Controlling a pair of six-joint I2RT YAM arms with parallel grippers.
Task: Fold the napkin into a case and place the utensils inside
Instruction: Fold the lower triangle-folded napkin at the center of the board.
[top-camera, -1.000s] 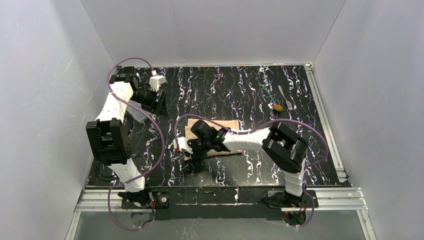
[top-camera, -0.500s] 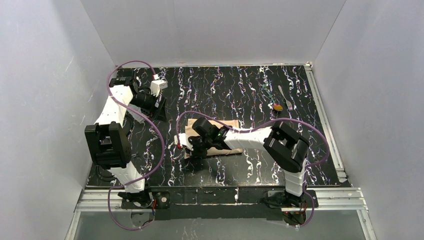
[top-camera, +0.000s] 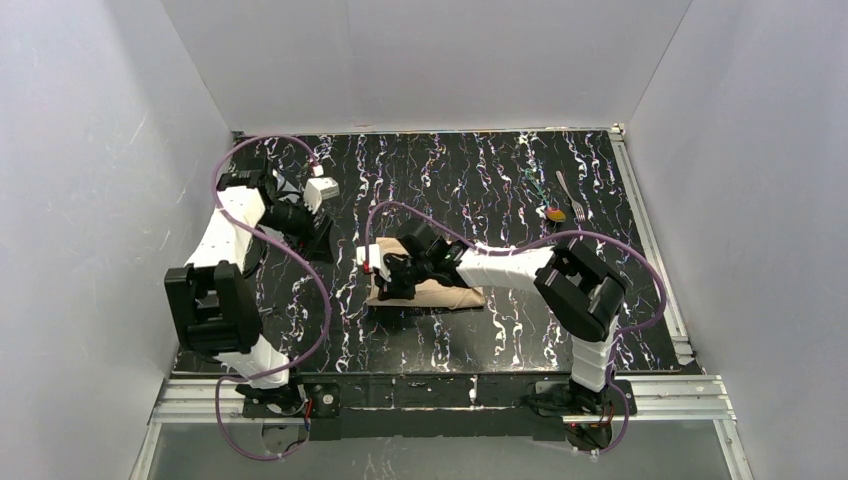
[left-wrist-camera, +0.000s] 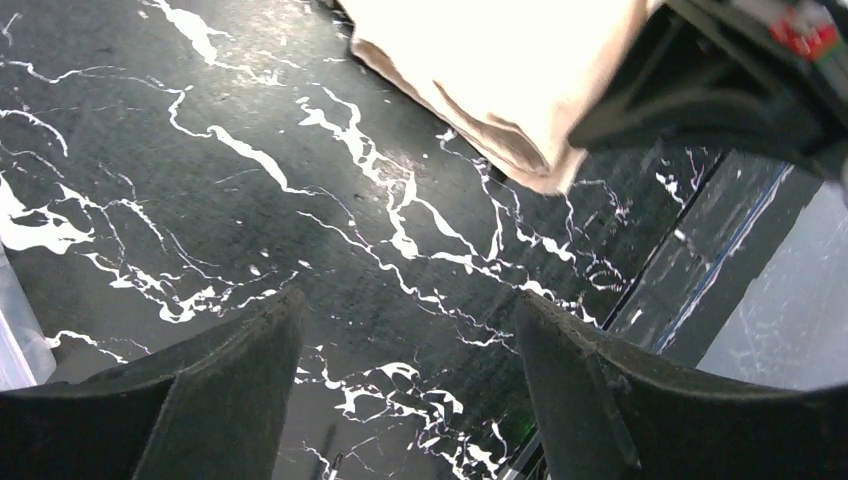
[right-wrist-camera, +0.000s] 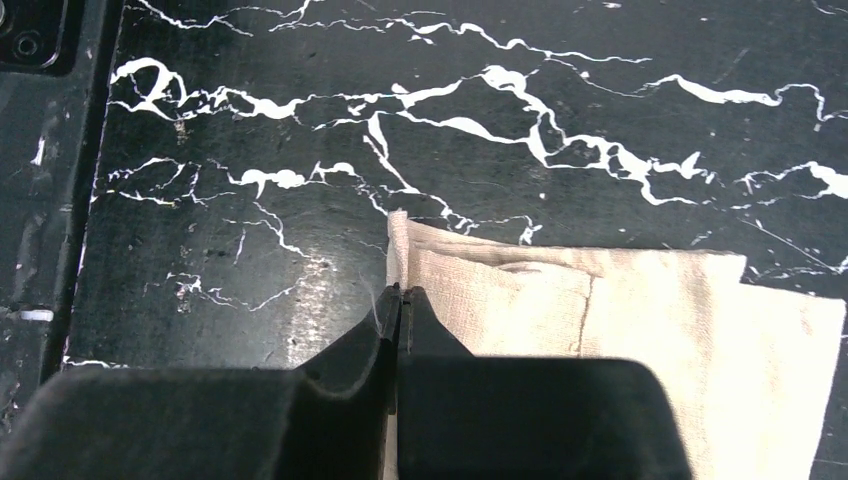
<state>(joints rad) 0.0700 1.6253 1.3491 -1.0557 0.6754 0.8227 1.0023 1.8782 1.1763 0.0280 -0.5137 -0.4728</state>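
Black, white-veined desk (top-camera: 500, 180) between grey walls (top-camera: 420, 60); right tool (right-wrist-camera: 400, 297) pinches the napkin (right-wrist-camera: 620, 320) edge, left tool (left-wrist-camera: 407, 303) stands wide.

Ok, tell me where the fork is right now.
In the top view the fork lies far right on the table, just beyond the orange spoon, well away from the napkin.

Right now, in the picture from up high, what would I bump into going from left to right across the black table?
left claw → napkin → spoon → fork. The right claw sits over the napkin's left edge, so I left it out.
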